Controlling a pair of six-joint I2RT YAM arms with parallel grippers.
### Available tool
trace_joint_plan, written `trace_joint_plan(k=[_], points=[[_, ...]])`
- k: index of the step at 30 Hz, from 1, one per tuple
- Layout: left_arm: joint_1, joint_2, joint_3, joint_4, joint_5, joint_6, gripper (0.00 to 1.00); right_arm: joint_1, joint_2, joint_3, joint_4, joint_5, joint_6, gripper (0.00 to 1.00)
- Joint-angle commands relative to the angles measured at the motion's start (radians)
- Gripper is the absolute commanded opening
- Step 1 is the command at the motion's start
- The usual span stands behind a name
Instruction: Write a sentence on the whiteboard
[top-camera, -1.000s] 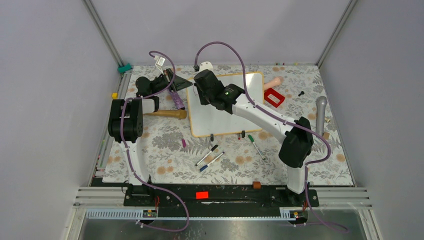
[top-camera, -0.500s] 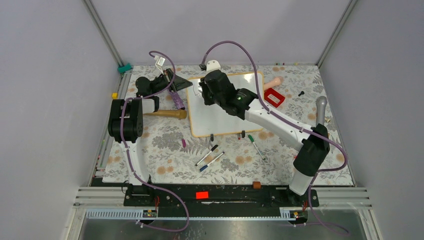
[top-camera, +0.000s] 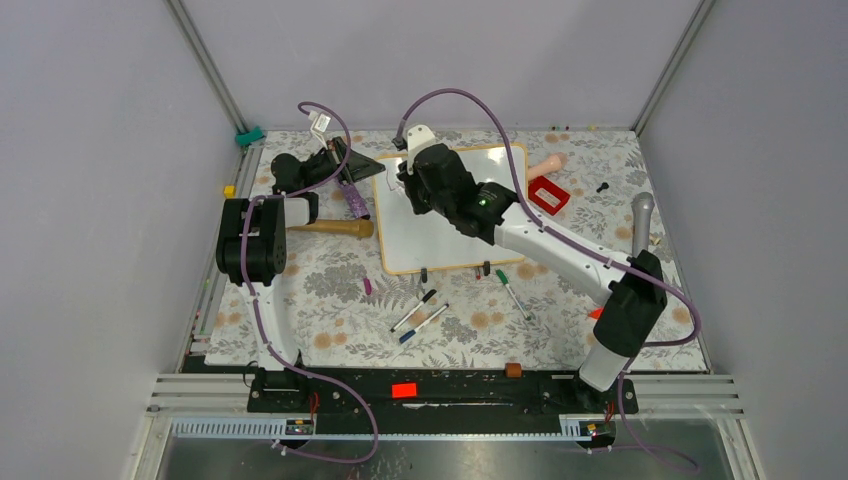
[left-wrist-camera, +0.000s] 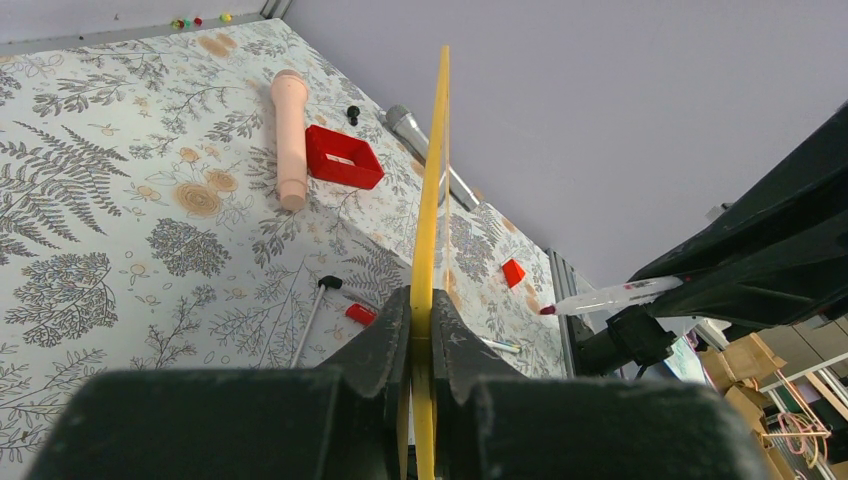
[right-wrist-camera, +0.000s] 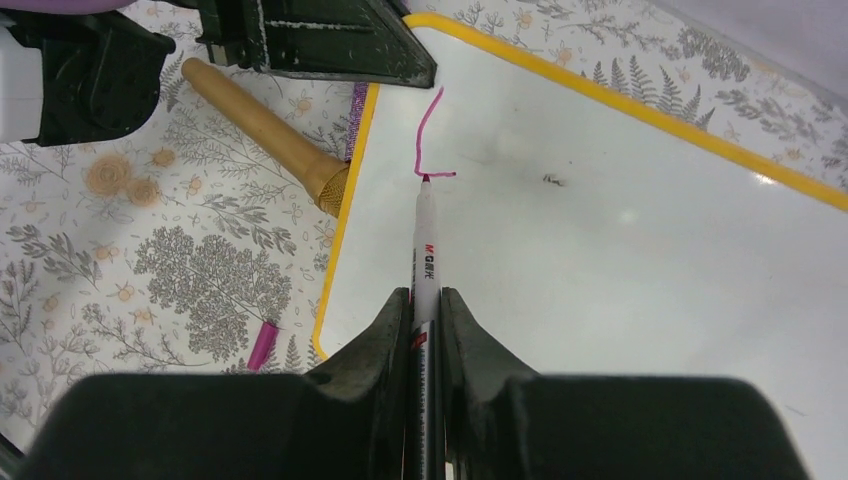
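The whiteboard (top-camera: 450, 240) is held up over the flowered table, and its yellow edge (left-wrist-camera: 432, 180) shows end-on in the left wrist view. My left gripper (left-wrist-camera: 421, 300) is shut on that edge near the board's back left corner (top-camera: 372, 172). My right gripper (right-wrist-camera: 427, 295) is shut on a white marker (right-wrist-camera: 425, 250) over the board's back left part (top-camera: 405, 185). The marker's pink tip touches the board (right-wrist-camera: 620, 260). Of the sentence there is only one pink L-shaped stroke (right-wrist-camera: 428, 130), with its corner at the tip. The marker (left-wrist-camera: 610, 297) also shows in the left wrist view.
A wooden handle (top-camera: 335, 228) and a purple object (top-camera: 353, 199) lie left of the board. A red box (top-camera: 547, 195), a peach cylinder (top-camera: 547, 163) and a grey rod (top-camera: 641, 225) lie to its right. Loose pens (top-camera: 420, 315), a green pen (top-camera: 513, 293) and a pink cap (top-camera: 367, 286) lie in front.
The right arm's elbow has swung out to the right and its wrist has shifted slightly to the right and up with the marker. The left arm has not moved.
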Motion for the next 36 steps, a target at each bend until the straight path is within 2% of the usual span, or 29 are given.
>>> trace_joint_plan(k=[1, 7, 19, 36], points=[[-0.014, -0.018, 0.003, 0.081, 0.057, 0.063, 0.0, -0.008, -0.01, 0.108, -0.047, -0.015, -0.121, 0.0], [-0.02, -0.036, -0.025, 0.081, 0.061, 0.116, 0.0, -0.009, -0.009, 0.092, -0.045, 0.018, -0.127, 0.0], [-0.023, -0.036, -0.024, 0.081, 0.06, 0.115, 0.01, -0.009, 0.051, 0.164, -0.106, 0.025, -0.124, 0.0], [-0.023, -0.037, -0.018, 0.081, 0.071, 0.111, 0.02, -0.009, 0.127, 0.219, -0.103, 0.088, -0.108, 0.0]])
